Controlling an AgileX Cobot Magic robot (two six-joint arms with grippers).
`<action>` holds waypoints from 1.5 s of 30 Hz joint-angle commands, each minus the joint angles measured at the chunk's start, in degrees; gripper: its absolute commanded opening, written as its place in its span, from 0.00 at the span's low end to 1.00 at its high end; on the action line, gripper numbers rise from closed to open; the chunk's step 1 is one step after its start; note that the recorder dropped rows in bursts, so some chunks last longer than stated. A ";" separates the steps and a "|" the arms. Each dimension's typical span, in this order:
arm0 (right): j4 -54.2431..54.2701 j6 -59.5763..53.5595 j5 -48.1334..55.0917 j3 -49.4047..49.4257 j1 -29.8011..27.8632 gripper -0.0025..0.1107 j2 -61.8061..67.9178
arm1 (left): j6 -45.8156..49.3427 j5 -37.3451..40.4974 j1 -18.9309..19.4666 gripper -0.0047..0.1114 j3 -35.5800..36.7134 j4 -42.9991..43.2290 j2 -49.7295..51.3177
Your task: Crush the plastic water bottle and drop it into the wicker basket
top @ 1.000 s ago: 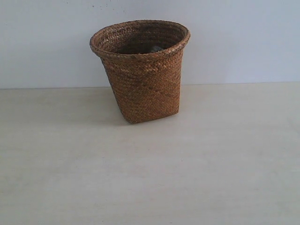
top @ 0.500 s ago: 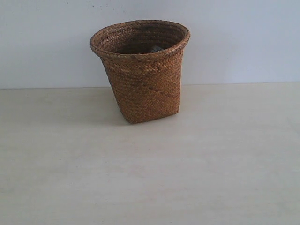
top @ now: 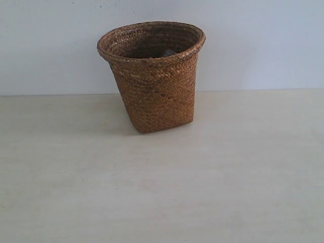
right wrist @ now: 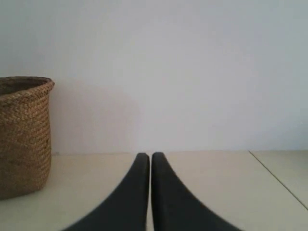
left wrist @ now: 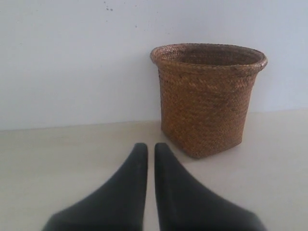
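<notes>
The brown wicker basket point(top: 154, 81) stands upright at the back of the pale table, near the wall. A small glint of clear plastic, probably the plastic water bottle point(top: 169, 52), shows just inside its near rim; the rest is hidden by the basket wall. Neither gripper appears in the exterior view. The left gripper point(left wrist: 150, 147) is shut and empty, well above the table, with the basket point(left wrist: 207, 101) a short way ahead of it. In the right wrist view the right gripper point(right wrist: 150, 156) is also shut with nothing in it, and the basket point(right wrist: 21, 137) stands off to one side.
A plain white wall point(top: 263, 40) runs close behind the basket. The pale wooden table point(top: 162, 192) stretches bare in front. A seam or table edge point(right wrist: 279, 180) shows beyond the right gripper.
</notes>
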 commanded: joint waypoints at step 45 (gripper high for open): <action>-0.12 -0.55 -2.19 6.73 -0.06 0.02 -0.36 | -18.95 -4.22 1.40 0.08 7.96 19.36 -3.16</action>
